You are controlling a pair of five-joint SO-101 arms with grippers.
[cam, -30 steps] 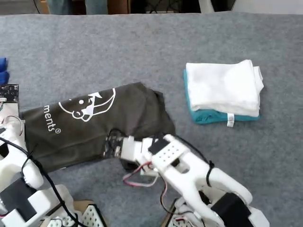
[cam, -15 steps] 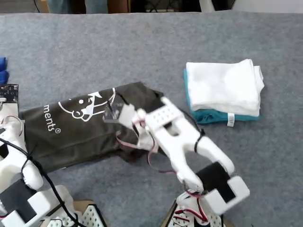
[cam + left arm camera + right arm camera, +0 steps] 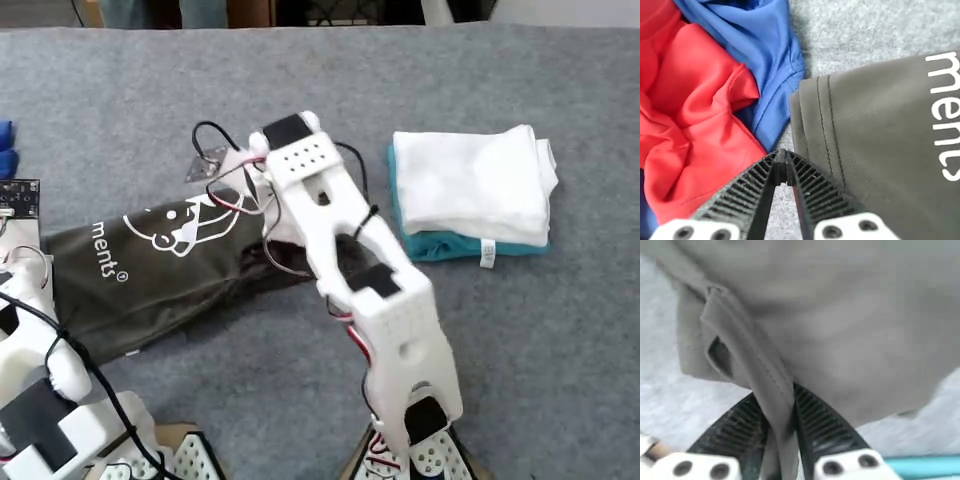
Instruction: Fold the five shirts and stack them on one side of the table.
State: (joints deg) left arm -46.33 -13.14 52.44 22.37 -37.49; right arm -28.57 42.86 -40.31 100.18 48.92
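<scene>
A dark grey shirt (image 3: 150,270) with white print lies spread at the left-centre of the table. The right arm (image 3: 320,200) stretches over its right end from the near edge. My right gripper (image 3: 782,412) is shut on a fold of this dark shirt (image 3: 840,340), and the cloth hangs between the fingers. My left gripper (image 3: 782,169) is shut with its tips on the grey table, beside the dark shirt's hem (image 3: 820,115). A red shirt (image 3: 695,110) and a blue shirt (image 3: 760,45) lie crumpled there. A folded white shirt (image 3: 470,180) rests on a folded teal shirt (image 3: 450,247) at the right.
The left arm's base (image 3: 40,400) sits at the near left corner, with cables and a small circuit board (image 3: 18,196) by the left edge. Grey felt (image 3: 520,350) covers the table, with bare cloth along the far side and at the near right.
The right arm has swung from the dark shirt's near edge up and across toward the far side, taking the pinched cloth along. The shirt's right end has drawn in. The left arm has stayed put.
</scene>
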